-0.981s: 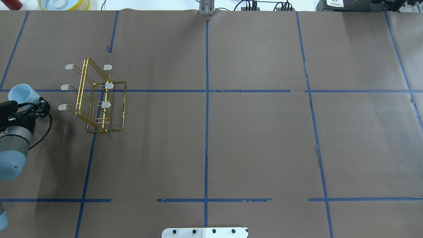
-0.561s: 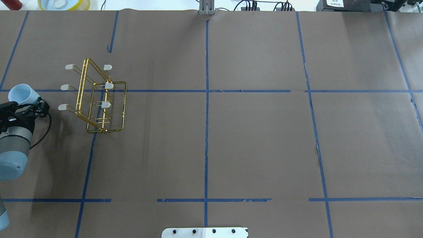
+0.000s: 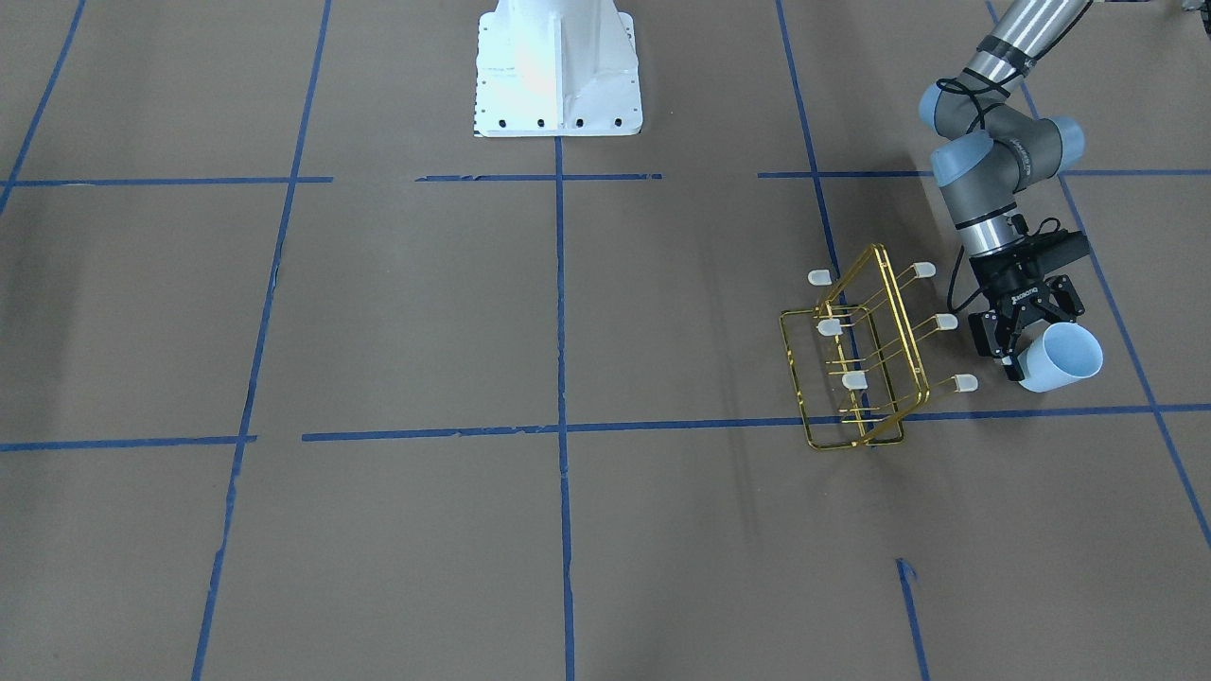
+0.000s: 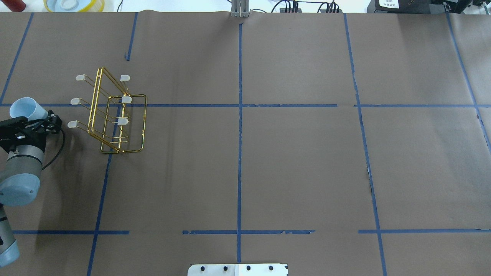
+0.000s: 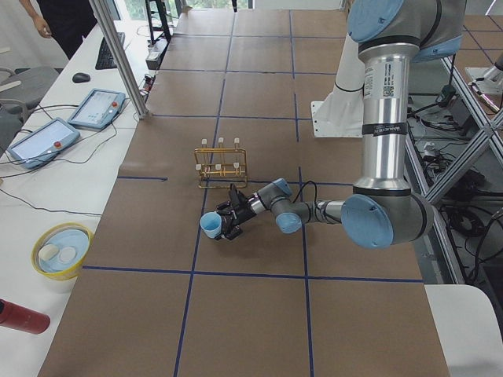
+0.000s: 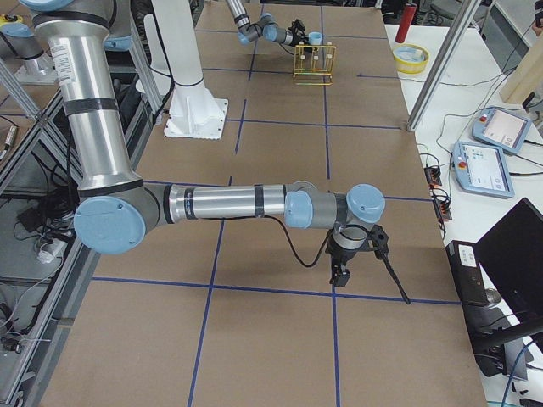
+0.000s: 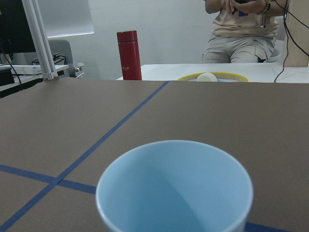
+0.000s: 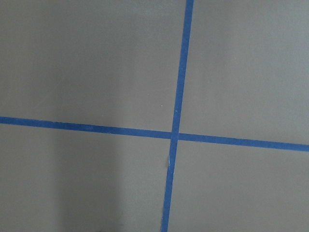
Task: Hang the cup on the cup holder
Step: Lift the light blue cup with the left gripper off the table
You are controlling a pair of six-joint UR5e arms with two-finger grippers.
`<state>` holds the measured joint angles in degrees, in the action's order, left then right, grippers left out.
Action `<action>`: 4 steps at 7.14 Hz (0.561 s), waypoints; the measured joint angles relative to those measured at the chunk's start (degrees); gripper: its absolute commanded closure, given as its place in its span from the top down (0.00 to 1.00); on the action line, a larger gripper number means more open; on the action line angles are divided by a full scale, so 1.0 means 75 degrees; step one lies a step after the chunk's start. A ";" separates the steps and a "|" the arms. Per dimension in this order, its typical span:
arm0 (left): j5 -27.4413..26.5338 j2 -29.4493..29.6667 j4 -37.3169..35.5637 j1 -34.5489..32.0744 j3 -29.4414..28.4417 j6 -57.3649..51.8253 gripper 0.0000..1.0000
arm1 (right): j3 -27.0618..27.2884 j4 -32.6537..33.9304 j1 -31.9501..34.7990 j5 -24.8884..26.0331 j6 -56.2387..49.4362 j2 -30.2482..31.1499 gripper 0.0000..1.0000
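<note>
The pale blue cup lies at my left gripper, which is open. The cup is tipped over, its open mouth facing the wrist, and it fills the lower middle of the left wrist view. The gold wire cup holder stands to the cup's right, its capped prongs empty, and the nearest cap lies a short way from the gripper. In the front view the cup sits right of the holder. My right gripper shows only in the exterior right view, so I cannot tell its state.
A yellow bowl and a red bottle stand beyond the table's far left corner, and a seated person is behind them. The white robot base is at the table's near middle. Blue tape lines cross the brown paper.
My left wrist and forearm have shifted slightly to the right. The cup stays by the gripper at almost the same spot. The holder has not moved.
</note>
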<state>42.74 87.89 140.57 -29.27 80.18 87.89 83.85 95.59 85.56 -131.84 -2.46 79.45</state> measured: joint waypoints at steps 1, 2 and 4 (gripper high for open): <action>-0.0044 0.0016 0.0001 0.0000 -0.0046 0.0027 1.00 | 0.0000 0.0000 0.0000 0.0000 0.0000 0.0000 1.00; -0.0133 0.0024 -0.0005 0.0016 -0.0150 0.0157 1.00 | 0.0000 -0.0004 0.0002 0.0000 0.0000 0.0000 1.00; -0.0268 0.0041 -0.0025 0.0040 -0.0310 0.0396 1.00 | 0.0000 -0.0002 0.0006 0.0000 0.0000 0.0000 1.00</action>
<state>40.73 88.19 140.38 -28.97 77.86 90.86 83.85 95.58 85.60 -131.84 -2.46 79.45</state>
